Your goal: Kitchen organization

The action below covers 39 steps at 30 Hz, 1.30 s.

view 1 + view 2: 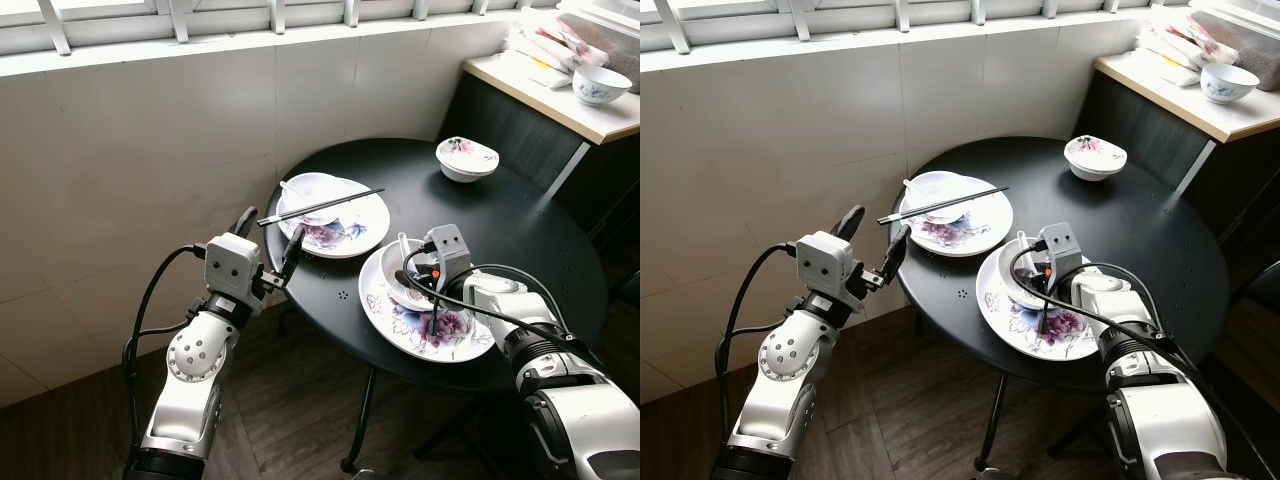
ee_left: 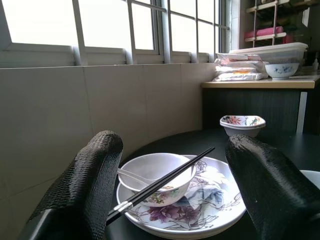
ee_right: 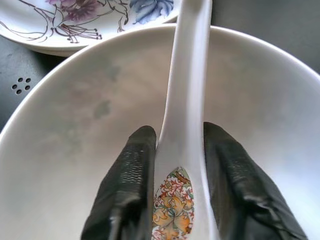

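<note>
Head views. Round black tabletop (image 1: 520,250) beside a tiled wall. Near plate (image 1: 440,325), flowered, carries a white bowl (image 1: 400,275); a white spoon (image 1: 408,250) lies in that bowl. Right gripper (image 1: 425,275) is down inside the bowl at the spoon. Far plate (image 1: 350,225) carries a second bowl (image 1: 305,195) with its own spoon and a pair of black chopsticks (image 1: 320,206) laid across the rim. Small flowered bowl (image 1: 466,158) stands apart toward the back of the tabletop. Left gripper (image 1: 268,248) hovers off the tabletop edge, fingers spread, nothing held, pointed at the far plate.

Left wrist view. Both fingers (image 2: 85,195) stand wide apart; the chopsticks' near end lies between them, untouched.

Right wrist view. Two fingers (image 3: 130,185) flank the spoon handle (image 3: 185,100), one on each side, touching or nearly so; grip appears closed on the spoon, which rests in the bowl.

Step in hand, as judged: taking the spoon out of the near bowl so dishes can be cleared. Next move calls for a firm pinch and a straight lift, keeping the glazed handle from slipping; the left gripper would need to advance to close on the chopsticks.
</note>
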Motion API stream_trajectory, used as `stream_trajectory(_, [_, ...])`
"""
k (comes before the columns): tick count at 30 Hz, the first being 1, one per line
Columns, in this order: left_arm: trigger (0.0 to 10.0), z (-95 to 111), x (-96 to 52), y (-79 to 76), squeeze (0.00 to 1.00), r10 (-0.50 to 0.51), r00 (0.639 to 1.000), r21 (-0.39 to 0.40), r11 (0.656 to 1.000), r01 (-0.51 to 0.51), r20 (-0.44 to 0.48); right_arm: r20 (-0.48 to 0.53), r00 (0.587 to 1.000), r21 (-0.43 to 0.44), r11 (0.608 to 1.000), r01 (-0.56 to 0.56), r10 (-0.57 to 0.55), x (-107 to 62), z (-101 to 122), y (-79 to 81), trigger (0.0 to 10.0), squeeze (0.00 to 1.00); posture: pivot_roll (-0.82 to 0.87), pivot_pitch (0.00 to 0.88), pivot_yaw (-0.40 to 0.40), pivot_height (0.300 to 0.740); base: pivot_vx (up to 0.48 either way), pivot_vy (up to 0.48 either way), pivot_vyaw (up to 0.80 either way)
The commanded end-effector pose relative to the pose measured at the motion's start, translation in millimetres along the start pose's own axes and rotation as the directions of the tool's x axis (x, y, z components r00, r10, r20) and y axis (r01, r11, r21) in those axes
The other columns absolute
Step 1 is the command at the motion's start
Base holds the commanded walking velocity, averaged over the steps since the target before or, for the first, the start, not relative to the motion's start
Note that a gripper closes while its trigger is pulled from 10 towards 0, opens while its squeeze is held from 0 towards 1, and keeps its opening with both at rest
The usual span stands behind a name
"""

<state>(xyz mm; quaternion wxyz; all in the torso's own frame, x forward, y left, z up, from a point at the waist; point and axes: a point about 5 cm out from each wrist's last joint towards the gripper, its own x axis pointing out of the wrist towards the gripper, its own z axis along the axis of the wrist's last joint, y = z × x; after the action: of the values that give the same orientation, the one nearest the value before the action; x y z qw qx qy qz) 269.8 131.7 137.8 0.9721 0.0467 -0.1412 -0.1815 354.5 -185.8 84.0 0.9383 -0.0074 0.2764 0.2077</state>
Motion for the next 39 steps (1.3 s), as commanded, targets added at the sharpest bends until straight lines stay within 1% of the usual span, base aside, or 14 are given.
stream_trajectory(1, [10.0,-2,1.6,-2.5,0.00,-0.012,1.000,0.002,1.000,0.012,-0.009,-0.022,0.999,0.005,1.000,0.023,-0.023,-2.2,-5,-5.7,0.0,0.00,0.00,0.000,-0.086,0.740,0.000,0.000,0.00])
stream_trajectory(6, [10.0,-2,2.1,-3.1,0.00,-0.014,1.000,0.002,1.000,0.014,-0.009,0.016,0.999,-0.014,0.999,0.051,-0.050,-1.9,-1,-6.6,0.0,0.00,0.00,0.000,-0.085,0.740,0.000,0.000,0.00])
stream_trajectory(9, [10.0,-2,2.0,-2.7,0.00,-0.014,1.000,0.004,1.000,0.014,-0.010,0.147,0.983,-0.066,0.991,0.118,-0.107,-3.5,21,-7.3,0.0,0.00,0.00,0.000,-0.086,0.740,0.000,0.000,0.00])
stream_trajectory(11, [10.0,-3,1.9,-2.5,0.00,-0.014,1.000,0.005,1.000,0.014,-0.010,0.182,0.976,-0.077,0.987,0.138,-0.122,-4.1,28,-6.9,0.0,0.00,0.00,0.000,-0.086,0.740,0.000,0.000,0.00])
stream_trajectory(12, [10.0,-3,1.7,-2.6,0.00,-0.014,1.000,0.005,1.000,0.014,-0.010,0.261,0.951,-0.111,0.974,0.199,-0.164,-5.4,40,-4.1,0.0,0.00,0.00,0.000,-0.086,0.740,0.000,0.000,0.00])
stream_trajectory(14, [10.0,-3,1.7,-2.6,0.00,-0.014,1.000,0.006,1.000,0.014,-0.010,0.279,0.945,-0.118,0.971,0.210,-0.170,-5.5,42,-2.3,0.0,0.00,0.00,0.000,-0.086,0.740,0.000,0.000,0.00])
stream_trajectory(17, [10.0,-2,1.8,-2.2,0.00,-0.013,1.000,0.007,1.000,0.013,-0.010,0.356,0.916,-0.145,0.958,0.249,-0.184,-7.3,50,4.7,0.0,0.00,0.00,0.000,-0.085,0.740,0.000,0.000,0.00])
stream_trajectory(21, [10.0,-3,1.4,-1.6,0.00,-0.012,1.000,0.008,1.000,0.012,-0.012,0.395,0.899,-0.139,0.955,0.263,-0.190,-8.6,53,7.4,0.0,0.00,0.00,0.000,-0.083,0.740,0.000,0.000,0.00])
stream_trajectory(26, [10.0,-3,0.8,-0.8,0.00,-0.007,1.000,0.010,1.000,0.007,-0.015,0.534,0.827,-0.105,0.956,0.272,-0.177,-16.3,64,16.7,0.0,0.00,0.00,0.000,-0.082,0.740,0.000,0.000,0.00])
stream_trajectory(29, [10.0,-3,1.0,-0.6,0.00,-0.005,1.000,0.011,1.000,0.005,-0.014,0.553,0.815,-0.101,0.957,0.272,-0.174,-17.7,65,18.4,0.0,0.00,0.00,0.000,-0.083,0.740,0.000,0.000,0.00])
stream_trajectory(32, [10.0,-3,1.2,2.6,0.00,0.018,1.000,0.015,1.000,-0.018,-0.017,0.639,0.752,-0.078,0.958,0.276,-0.164,-25.0,71,32.5,0.0,0.00,0.00,0.000,-0.082,0.740,0.000,0.000,0.00])
stream_trajectory(33, [10.0,-3,1.2,2.6,0.00,0.018,1.000,0.015,1.000,-0.018,-0.017,0.639,0.752,-0.078,0.958,0.276,-0.164,-25.0,71,32.5,0.0,0.00,0.00,0.000,-0.082,0.740,0.000,0.000,0.00])
stream_trajectory(34, [10.0,-3,1.0,3.7,0.00,0.023,1.000,0.011,1.000,-0.023,-0.017,0.662,0.733,-0.068,0.961,0.269,-0.158,-27.0,72,37.3,0.0,0.00,0.00,0.000,-0.081,0.740,0.000,0.000,0.00])
stream_trajectory(39, [10.0,-4,0.0,5.2,0.00,0.037,0.999,-0.004,0.999,-0.037,-0.021,0.683,0.713,-0.048,0.963,0.265,-0.162,-29.9,69,43.1,0.0,0.00,0.00,0.000,-0.079,0.740,0.000,0.000,0.00])
